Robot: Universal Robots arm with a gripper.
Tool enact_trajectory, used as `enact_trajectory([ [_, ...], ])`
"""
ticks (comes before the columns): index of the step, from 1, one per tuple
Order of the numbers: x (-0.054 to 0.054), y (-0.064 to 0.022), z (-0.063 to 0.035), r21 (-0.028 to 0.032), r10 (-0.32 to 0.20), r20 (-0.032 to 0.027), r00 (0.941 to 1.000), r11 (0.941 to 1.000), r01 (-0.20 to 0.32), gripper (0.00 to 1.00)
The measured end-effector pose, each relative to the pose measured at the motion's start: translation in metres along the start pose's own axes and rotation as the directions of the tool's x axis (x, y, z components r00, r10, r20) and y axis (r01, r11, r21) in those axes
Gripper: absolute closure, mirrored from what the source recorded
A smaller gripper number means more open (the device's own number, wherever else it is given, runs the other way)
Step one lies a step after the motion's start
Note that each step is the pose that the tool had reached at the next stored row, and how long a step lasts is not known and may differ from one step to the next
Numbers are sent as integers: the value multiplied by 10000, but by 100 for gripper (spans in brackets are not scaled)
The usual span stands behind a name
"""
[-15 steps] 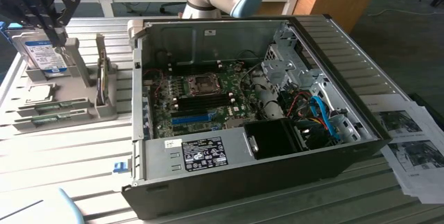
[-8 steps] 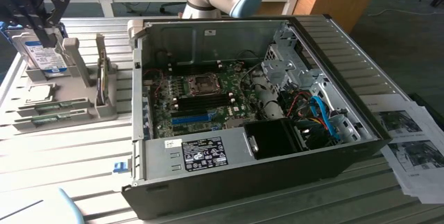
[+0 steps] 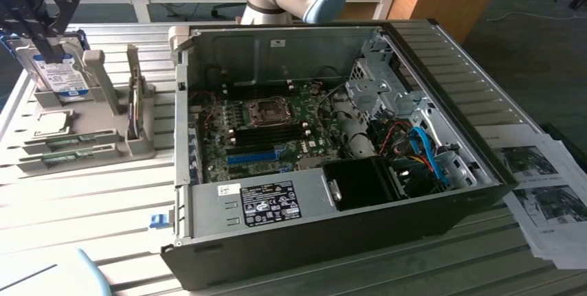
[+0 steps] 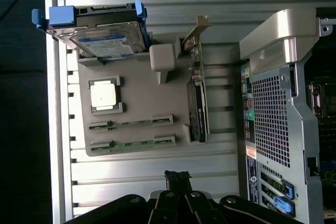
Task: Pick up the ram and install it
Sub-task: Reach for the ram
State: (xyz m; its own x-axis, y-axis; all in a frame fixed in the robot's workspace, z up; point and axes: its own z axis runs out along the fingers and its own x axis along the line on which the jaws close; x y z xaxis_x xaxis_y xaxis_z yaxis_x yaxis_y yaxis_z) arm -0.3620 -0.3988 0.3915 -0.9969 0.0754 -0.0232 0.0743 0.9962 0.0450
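Gripper [image 4: 178,177] is closed, nothing held, and is poised above the grey holder [image 4: 142,98]. The ram [image 4: 132,123] is slotted on edge there, with a second stick [image 4: 134,142] alongside. A square mid-length grip is judged best, so the neighbour is not nudged.

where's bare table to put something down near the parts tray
Bare slats of the table lie between the parts tray and the small blue piece, on the exterior view's left of the computer case. The tray itself and the case's inside are crowded; papers cover the exterior view's right.
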Motion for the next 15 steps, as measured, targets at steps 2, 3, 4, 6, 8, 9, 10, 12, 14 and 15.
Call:
enact_trajectory([
  [2,31,-2,0,0,0,0,10000,10000,0,91],
  [3,51,-4,1,-1,-1,1,10000,10000,1,91],
  [4,71,-6,1,0,0,0,10000,10000,0,91],
  [6,117,-9,0,1,-1,0,10000,10000,1,91],
  [8,164,-13,0,2,-1,0,10000,10000,1,91],
  [9,192,-15,0,3,0,-1,10000,10000,0,91],
  [10,224,-17,0,3,0,0,10000,10000,0,91],
  [12,277,-21,0,5,0,1,10000,10000,0,91],
  [14,319,-24,-1,8,1,-1,10000,10000,-1,91],
  [15,338,-25,-1,9,0,-2,10000,10000,0,91],
])
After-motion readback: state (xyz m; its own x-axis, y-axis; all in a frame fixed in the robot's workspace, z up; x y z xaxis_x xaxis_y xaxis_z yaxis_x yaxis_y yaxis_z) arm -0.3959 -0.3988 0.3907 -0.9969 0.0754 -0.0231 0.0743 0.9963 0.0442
